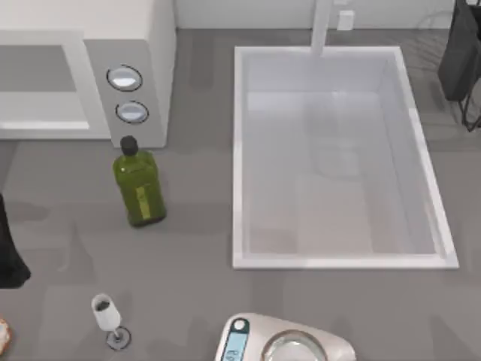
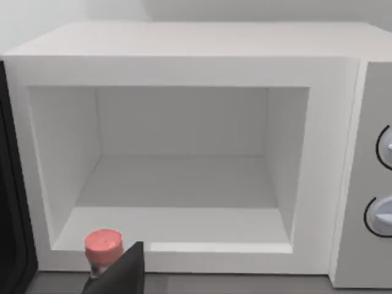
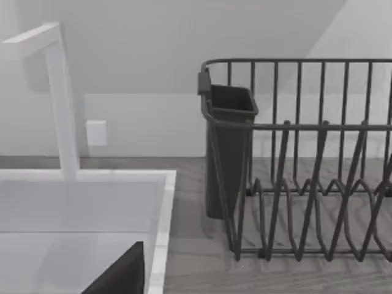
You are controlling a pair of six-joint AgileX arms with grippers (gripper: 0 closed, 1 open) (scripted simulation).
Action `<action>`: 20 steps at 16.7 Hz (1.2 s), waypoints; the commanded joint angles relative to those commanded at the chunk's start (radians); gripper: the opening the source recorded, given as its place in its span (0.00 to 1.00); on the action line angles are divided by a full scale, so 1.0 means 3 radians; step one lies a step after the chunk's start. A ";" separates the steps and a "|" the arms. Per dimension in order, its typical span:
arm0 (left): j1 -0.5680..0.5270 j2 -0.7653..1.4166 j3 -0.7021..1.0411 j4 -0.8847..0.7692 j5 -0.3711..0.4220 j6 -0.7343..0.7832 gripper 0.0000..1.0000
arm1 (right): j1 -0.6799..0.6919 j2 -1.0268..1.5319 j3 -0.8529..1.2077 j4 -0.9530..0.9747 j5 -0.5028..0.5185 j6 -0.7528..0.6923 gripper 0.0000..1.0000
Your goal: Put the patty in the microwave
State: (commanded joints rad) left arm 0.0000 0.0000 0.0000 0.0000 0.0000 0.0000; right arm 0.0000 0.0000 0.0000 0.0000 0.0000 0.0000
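The microwave point(image 1: 128, 45) stands at the table's back left, its two silver knobs point(image 1: 124, 77) facing forward. In the left wrist view it is open, with a bare white cavity point(image 2: 184, 184) and the dark door point(image 2: 9, 196) swung aside. At the top view's lower left edge lies the patty point(image 1: 2, 336), a tan round piece cut off by the frame. My left arm point(image 1: 9, 252) is a dark shape at the left edge, in front of the microwave and behind the patty. A dark part of my left gripper point(image 2: 122, 274) points at the cavity. My right gripper point(image 3: 122, 275) is parked by the sink's corner.
A green bottle point(image 1: 139, 184) stands just in front of the knob panel. A small wine glass point(image 1: 107, 316) and a kitchen scale point(image 1: 285, 342) sit near the front edge. A red-capped jar point(image 2: 103, 246) stands before the microwave's opening. Right of centre are the white sink point(image 1: 239, 150), faucet point(image 3: 61, 104) and dish rack point(image 3: 306, 159).
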 joint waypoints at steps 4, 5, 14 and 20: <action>0.0018 0.0114 0.0093 -0.0110 0.0000 0.0079 1.00 | 0.0000 0.0000 0.0000 0.0000 0.0000 0.0000 1.00; 0.0034 0.0220 0.0174 -0.0208 0.0000 0.0149 1.00 | 0.0000 0.0000 0.0000 0.0000 0.0000 0.0000 1.00; 0.0262 0.2416 0.1363 -0.1823 -0.0001 0.1143 1.00 | 0.0000 0.0000 0.0000 0.0000 0.0000 0.0000 1.00; 0.0403 0.3932 0.2112 -0.2889 -0.0001 0.1761 1.00 | 0.0000 0.0000 0.0000 0.0000 0.0000 0.0000 1.00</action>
State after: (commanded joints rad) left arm 0.1210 1.1797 0.6336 -0.8668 -0.0003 0.5282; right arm 0.0000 0.0000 0.0000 0.0000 0.0000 0.0000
